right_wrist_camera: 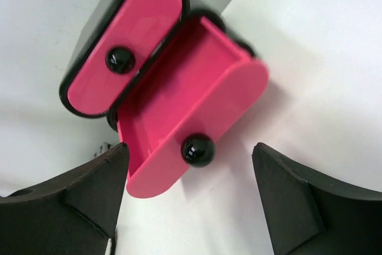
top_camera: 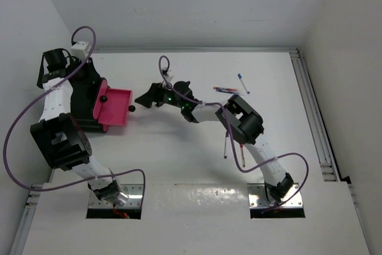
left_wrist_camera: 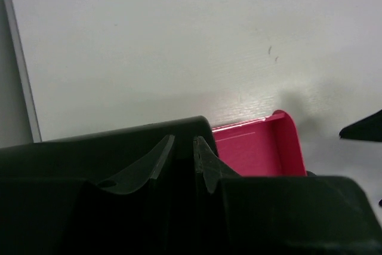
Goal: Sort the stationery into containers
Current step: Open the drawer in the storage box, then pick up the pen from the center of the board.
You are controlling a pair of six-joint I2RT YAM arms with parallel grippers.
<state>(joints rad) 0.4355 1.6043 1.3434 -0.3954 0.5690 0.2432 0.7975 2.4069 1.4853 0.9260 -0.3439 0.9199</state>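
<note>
- My right pincer (right_wrist_camera: 190,154): jaws spread wide, holding nothing. One finger stands on either side of the pink tray's front, near it but apart.
- My left pincer (left_wrist_camera: 182,147): fingers nearly together over the black box. Whether they pinch its wall, I cannot tell.
- Black box (top_camera: 87,107): far left side, matte, rigid-looking.
- Pink tray (right_wrist_camera: 185,82): glossy magenta with a rounded front, standing out of the box like a drawer. I see nothing in it. Light, slippery plastic, I judge; best taken by the knob.
- Second pink front (right_wrist_camera: 140,28): sits flush in the box beside the tray.
- Pens (top_camera: 225,89): thin, white-bodied, a pair lying together well apart from the tray. A blue-capped pen (top_camera: 243,83) lies just beyond them, and two more pens (top_camera: 227,143) by my right forearm. Probably light, stiff, apt to roll; pinch across mid-barrel.
- Knob (right_wrist_camera: 197,150): small black bead on the tray front, between my fingers.
</note>
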